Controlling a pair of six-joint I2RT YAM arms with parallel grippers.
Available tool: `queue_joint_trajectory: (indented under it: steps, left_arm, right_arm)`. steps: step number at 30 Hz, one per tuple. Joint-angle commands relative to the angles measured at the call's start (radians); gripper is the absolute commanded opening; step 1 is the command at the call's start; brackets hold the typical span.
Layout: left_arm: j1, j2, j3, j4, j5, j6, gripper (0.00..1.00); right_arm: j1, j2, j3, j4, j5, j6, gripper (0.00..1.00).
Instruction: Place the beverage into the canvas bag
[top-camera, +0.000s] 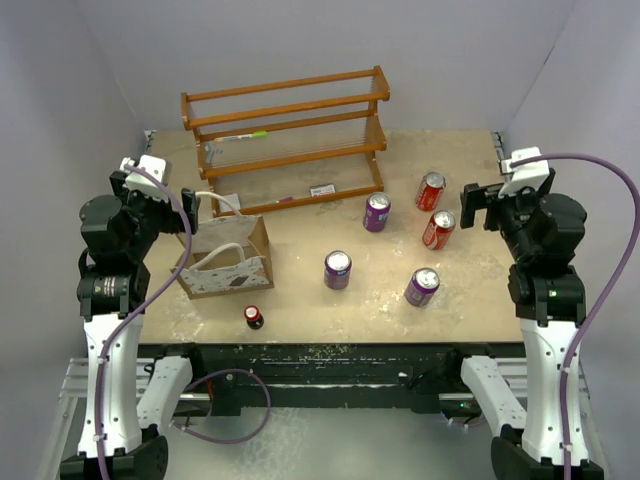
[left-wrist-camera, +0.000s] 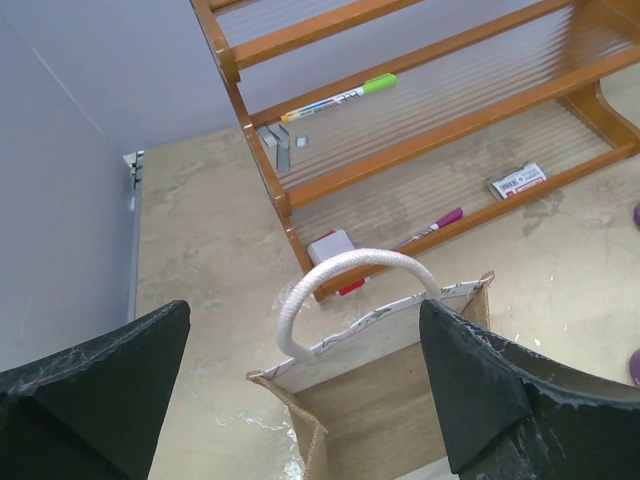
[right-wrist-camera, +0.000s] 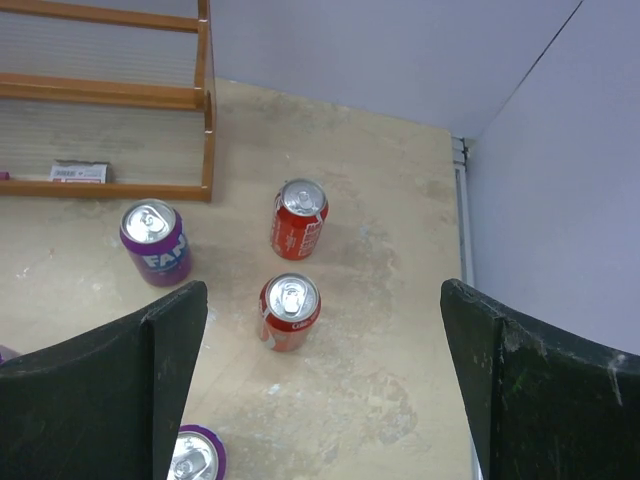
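The canvas bag (top-camera: 225, 262) stands open on the left of the table, white with dark print, tan inside and loop handles. My left gripper (top-camera: 189, 208) is open and empty just above its far left rim. In the left wrist view the bag's tan inside (left-wrist-camera: 400, 400) and one handle (left-wrist-camera: 350, 262) lie between my open left gripper (left-wrist-camera: 305, 310). Two red cans (top-camera: 431, 190) (top-camera: 438, 229) and three purple cans (top-camera: 376, 211) (top-camera: 337, 269) (top-camera: 421, 286) stand upright. My right gripper (top-camera: 472, 205) is open and empty, right of the red cans. In the right wrist view a red can shows ahead, between my right gripper's open fingers.
A wooden two-shelf rack (top-camera: 285, 135) stands at the back, holding markers and small items. A small dark bottle with a red cap (top-camera: 254, 317) stands near the front edge, below the bag. Grey walls close in the left, right and back sides.
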Motion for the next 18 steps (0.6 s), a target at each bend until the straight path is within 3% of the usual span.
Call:
queue_joint_trajectory:
  steps: [1, 18]
  left_arm:
    - [0.014, -0.013, -0.019, 0.057, 0.048, 0.021, 0.99]
    - [0.022, -0.031, -0.037, 0.021, 0.066, 0.053, 0.99]
  right_arm:
    - [0.009, -0.002, -0.006, 0.070, -0.035, 0.017, 1.00]
    - [0.014, 0.023, 0.010, 0.071, -0.103, 0.001, 1.00]
